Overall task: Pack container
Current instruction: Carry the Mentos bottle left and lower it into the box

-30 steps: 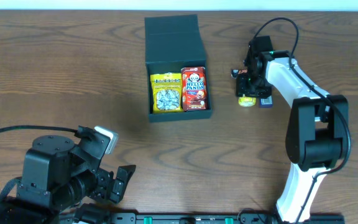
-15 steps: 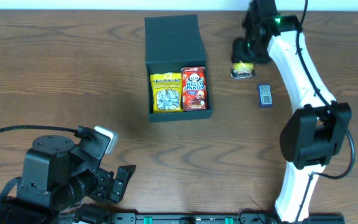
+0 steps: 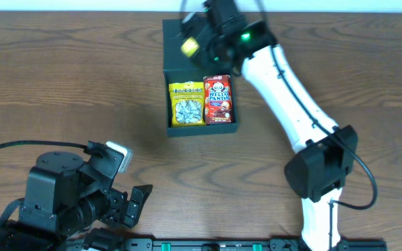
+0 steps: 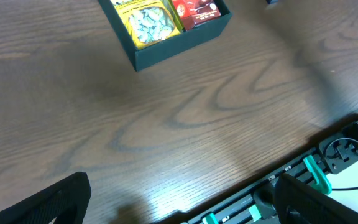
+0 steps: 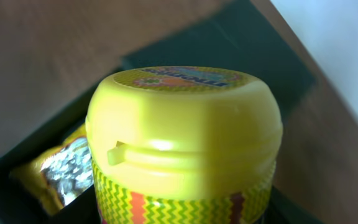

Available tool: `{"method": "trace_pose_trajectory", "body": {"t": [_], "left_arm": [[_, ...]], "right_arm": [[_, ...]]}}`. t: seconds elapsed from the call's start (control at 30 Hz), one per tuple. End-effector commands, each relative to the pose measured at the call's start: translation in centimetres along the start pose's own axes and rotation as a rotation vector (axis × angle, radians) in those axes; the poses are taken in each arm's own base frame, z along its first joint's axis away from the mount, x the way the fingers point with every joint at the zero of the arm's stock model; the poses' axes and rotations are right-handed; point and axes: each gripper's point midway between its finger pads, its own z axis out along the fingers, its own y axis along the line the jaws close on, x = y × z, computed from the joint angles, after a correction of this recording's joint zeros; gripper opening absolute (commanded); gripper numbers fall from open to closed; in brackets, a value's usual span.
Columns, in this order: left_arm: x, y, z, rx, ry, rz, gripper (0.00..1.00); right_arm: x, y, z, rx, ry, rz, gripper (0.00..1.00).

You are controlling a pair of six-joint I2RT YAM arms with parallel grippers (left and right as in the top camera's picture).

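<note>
Now, container's look: a dark teal-black matte box (image 3: 176, 57) is sitting open, with its flap lid folded back on the far side.
Inside it: a yellow snack pack (image 3: 186, 103) and a red Hello Panda pack (image 3: 218, 98) are lying side by side against the near wall.
Container's place: it is resting on the wooden worktop (image 3: 61, 84), toward the far middle.
Right claw (image 3: 199, 35): it is gripping a yellow-capped tub (image 3: 190, 46) and hanging over the container's far end, above the flap.
Left claw (image 4: 179, 186): it is gaping wide and holding nothing, down by the near edge and well apart from the container.
</note>
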Motion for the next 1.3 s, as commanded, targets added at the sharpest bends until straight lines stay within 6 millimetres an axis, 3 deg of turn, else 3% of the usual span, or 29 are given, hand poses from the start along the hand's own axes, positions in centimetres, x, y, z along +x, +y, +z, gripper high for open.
{"method": "trace_pose_trajectory", "body": {"t": [0.0,0.2,0.73,1.1,1.2,1.27], "left_arm": [[0.0,-0.1,-0.1,0.002,-0.003,0.018,0.95],[0.0,-0.1,-0.1,0.002,-0.003,0.018,0.95],[0.0,-0.1,-0.1,0.002,-0.003,0.018,0.95],[0.0,-0.1,-0.1,0.002,-0.003,0.018,0.95],[0.0,-0.1,-0.1,0.002,-0.003,0.018,0.95],[0.0,-0.1,-0.1,0.002,-0.003,0.018,0.95]], "right_arm": [[-1.2,1.7,0.2,-0.020,-0.022,-0.291,0.01],[0.2,5.0,3.3,-0.136,0.020,-0.483,0.01],[3.0,5.0,9.3,-0.182,0.077,-0.562,0.06],[3.9,2.9,10.1,-0.120,0.119,-0.550,0.27],[3.9,2.9,10.1,-0.120,0.119,-0.549,0.41],[3.9,2.9,10.1,-0.119,0.119,-0.545,0.67]]}}
